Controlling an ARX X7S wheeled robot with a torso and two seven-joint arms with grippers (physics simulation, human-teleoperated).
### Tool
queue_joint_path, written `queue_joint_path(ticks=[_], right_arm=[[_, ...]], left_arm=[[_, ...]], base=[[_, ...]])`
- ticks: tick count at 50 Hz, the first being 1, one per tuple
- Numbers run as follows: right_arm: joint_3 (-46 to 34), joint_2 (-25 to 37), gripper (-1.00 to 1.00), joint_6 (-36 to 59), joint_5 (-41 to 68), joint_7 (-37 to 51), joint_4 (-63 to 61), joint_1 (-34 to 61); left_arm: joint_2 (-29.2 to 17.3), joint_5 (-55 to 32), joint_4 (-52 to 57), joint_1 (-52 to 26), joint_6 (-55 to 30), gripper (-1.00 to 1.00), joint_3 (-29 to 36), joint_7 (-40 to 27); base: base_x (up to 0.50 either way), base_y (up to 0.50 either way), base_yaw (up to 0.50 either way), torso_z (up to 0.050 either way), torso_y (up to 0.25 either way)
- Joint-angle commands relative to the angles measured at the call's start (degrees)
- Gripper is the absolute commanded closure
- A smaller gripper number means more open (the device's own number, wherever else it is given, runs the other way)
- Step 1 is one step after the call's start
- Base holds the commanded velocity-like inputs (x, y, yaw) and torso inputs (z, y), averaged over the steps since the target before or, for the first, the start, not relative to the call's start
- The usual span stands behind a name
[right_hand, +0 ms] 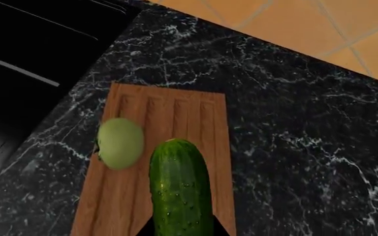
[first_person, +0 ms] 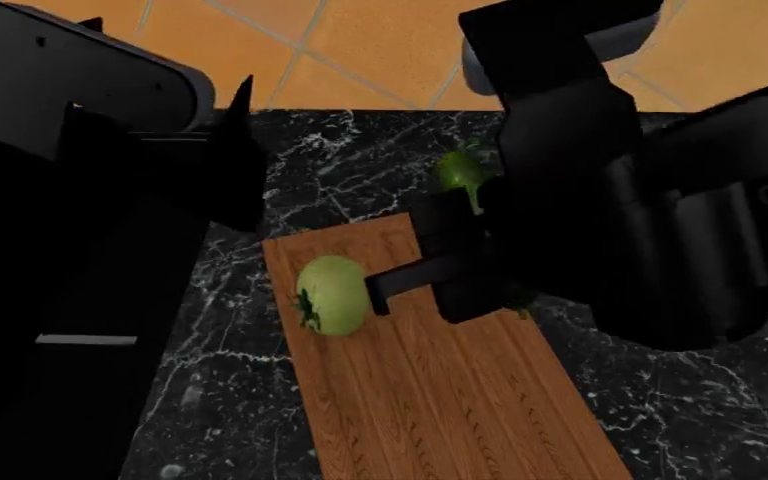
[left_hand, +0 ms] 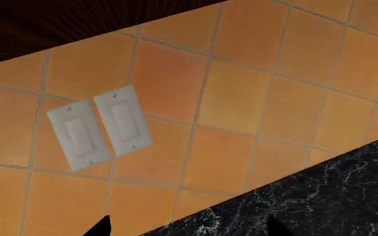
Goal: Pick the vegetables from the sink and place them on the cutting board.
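Observation:
The pale yellow-green tomato lies on the light-brown cutting board, near its far end; it also shows in the right wrist view. My right gripper is shut on the dark green cucumber and holds it lengthwise over the cutting board, beside the tomato. In the head view only the cucumber's end shows past my right gripper. My left gripper is open and empty, its fingertips apart, facing the wall. The black sink lies beside the board.
The black white-veined marble counter surrounds the board. An orange tiled wall with two white light switches stands behind it. My left arm fills the left of the head view.

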Motion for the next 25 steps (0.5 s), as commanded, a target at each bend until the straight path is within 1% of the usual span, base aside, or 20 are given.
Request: queue_joint_path(ticks=[1, 9, 15, 25], right_arm=[[-2.7, -6.5, 1.0, 5.2, -3.2, -6.6, 11.5, 2.6], [-2.8, -6.5, 1.0, 3.8, -5.6, -8.4, 9.8, -0.4], [-2.8, -6.6, 1.0, 3.0, -8.1, -10.4, 10.7, -0.9], [-3.7, -6.1, 1.0, 2.2, -5.9, -8.6, 8.3, -3.6]], left_arm=[[0.1, -3.2, 3.5, -1.2, -3.1, -1.0, -6.4, -1.6], [-0.2, -3.6, 4.6, -1.4, -3.8, -1.0, -6.4, -2.2], [-0.3, -3.7, 5.0, -1.1, -4.0, -1.0, -6.1, -2.7], [-0.8, -4.3, 5.9, -0.7, -4.4, -1.0, -6.5, -3.2]], base=[[0.0, 0.0, 0.0, 0.0, 0.0], [0.0, 0.0, 0.0, 0.001, 0.0], [0.0, 0.0, 0.0, 0.0, 0.0], [0.0, 0.0, 0.0, 0.0, 0.0]])
